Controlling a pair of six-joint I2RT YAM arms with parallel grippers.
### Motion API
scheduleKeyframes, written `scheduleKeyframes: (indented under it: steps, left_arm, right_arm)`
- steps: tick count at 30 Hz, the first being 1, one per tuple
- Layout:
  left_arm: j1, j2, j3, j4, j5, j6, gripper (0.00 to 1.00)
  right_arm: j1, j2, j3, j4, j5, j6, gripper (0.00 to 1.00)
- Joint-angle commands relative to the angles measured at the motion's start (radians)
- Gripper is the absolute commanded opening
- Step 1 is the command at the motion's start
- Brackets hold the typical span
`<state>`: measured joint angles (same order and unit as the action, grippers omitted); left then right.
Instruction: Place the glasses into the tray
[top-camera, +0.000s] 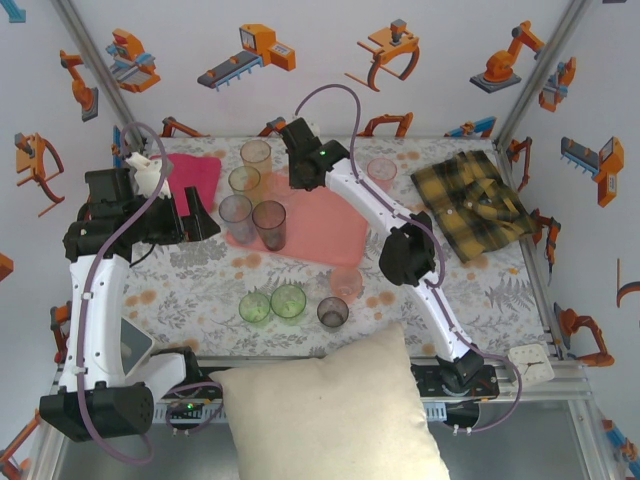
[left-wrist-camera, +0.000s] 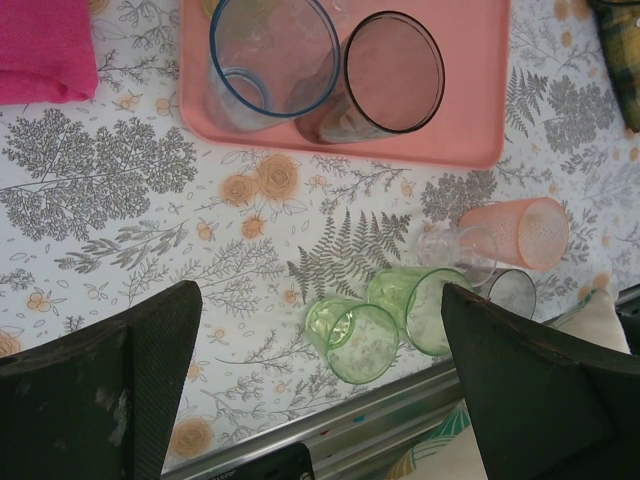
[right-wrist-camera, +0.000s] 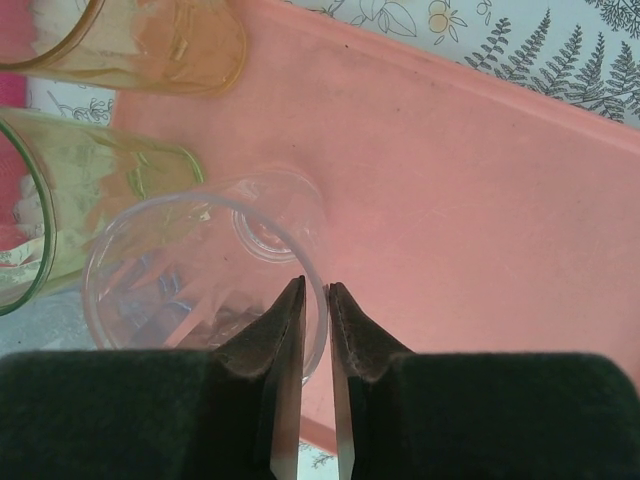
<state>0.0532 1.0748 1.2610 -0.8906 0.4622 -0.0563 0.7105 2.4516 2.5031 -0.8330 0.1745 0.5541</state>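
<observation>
Several of the glasses stood in the tray (right-wrist-camera: 480, 200): an orange tumbler (right-wrist-camera: 150, 45), a green tumbler (right-wrist-camera: 60, 200) and a clear tumbler (right-wrist-camera: 200, 270) at its far end, and a blue-rimmed tumbler (left-wrist-camera: 270, 60) touching a smoky tumbler (left-wrist-camera: 390, 75) at its near corner. The right gripper (right-wrist-camera: 315, 310) had its fingers close together astride the clear tumbler's rim, one inside and one outside. Whether they pinched the wall or stood just free of it could not be told. The left gripper (left-wrist-camera: 320, 390) hung wide apart and empty over the table.

Off the tray were two green tumblers (top-camera: 271, 303), a second smoky one (top-camera: 332, 312) and a pink one (top-camera: 346, 283), all grouped near the front edge. Another pink tumbler (top-camera: 381, 172) stood well apart beside the plaid shirt (top-camera: 470, 205).

The tumblers looked light, thin-walled and smooth. They were judged likely to tip or slide at a nudge and to flex under a hard squeeze. A light pinch on the wall at the rim seemed the best hold.

The floral tablecloth (left-wrist-camera: 130, 200) lay flat, and the tray's low lip called for a lift rather than a slide. Bare tray floor lay to the right of the clear tumbler. The cushion (top-camera: 330, 410) crowded the front group, and the magenta cloth (top-camera: 195, 175) lay beside the tray.
</observation>
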Motion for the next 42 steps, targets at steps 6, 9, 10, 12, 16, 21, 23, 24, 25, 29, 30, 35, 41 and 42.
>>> scheduleKeyframes:
  steps: [6,9,10,12,16,21,23,24,25,29,30,35,41,42]
  left_arm:
    - [0.005,-0.006,-0.002,0.010,0.019,-0.011,0.97]
    - [0.004,-0.006,0.000,0.010,0.020,-0.012,0.97]
    - [0.004,-0.006,0.000,0.010,0.020,-0.013,0.97]
    - [0.005,-0.006,0.001,0.010,0.020,-0.013,0.97]
    - [0.004,-0.006,0.003,0.010,0.021,-0.014,0.97]
    - [0.004,-0.006,0.003,0.010,0.023,-0.015,0.97]
    - [0.004,-0.007,0.002,0.010,0.023,-0.015,0.97]
    - [0.004,-0.006,0.003,0.009,0.023,-0.015,0.97]
    - [0.005,-0.005,0.003,0.010,0.024,-0.016,0.97]
    - [0.005,-0.003,0.005,0.010,0.024,-0.015,0.97]
    - [0.005,-0.003,0.005,0.010,0.024,-0.014,0.97]
    - [0.005,-0.001,0.005,0.010,0.024,-0.015,0.97]
    - [0.004,-0.004,0.003,0.010,0.024,-0.016,0.97]
    - [0.005,-0.007,0.002,0.010,0.023,-0.015,0.97]
  right_arm:
    - [0.006,-0.002,0.046,-0.019,-0.008,0.010,0.25]
    - [0.006,0.001,0.058,-0.021,-0.021,0.011,0.25]
    - [0.006,0.001,0.061,-0.021,-0.021,0.011,0.26]
    - [0.006,0.003,0.064,-0.022,-0.023,0.011,0.26]
    - [0.006,0.005,0.074,-0.024,-0.024,0.010,0.25]
    - [0.006,0.006,0.079,-0.025,-0.026,0.010,0.22]
    - [0.006,0.007,0.082,-0.026,-0.026,0.008,0.22]
    - [0.006,0.007,0.082,-0.027,-0.026,0.008,0.21]
    - [0.006,0.007,0.084,-0.028,-0.026,0.008,0.21]
    - [0.006,0.006,0.091,-0.032,-0.026,0.007,0.21]
    - [0.006,0.005,0.094,-0.033,-0.026,0.005,0.21]
    - [0.006,0.004,0.101,-0.038,-0.027,0.002,0.22]
    - [0.006,0.012,0.102,-0.042,-0.027,0.002,0.22]
    - [0.006,0.013,0.101,-0.041,-0.029,0.002,0.22]
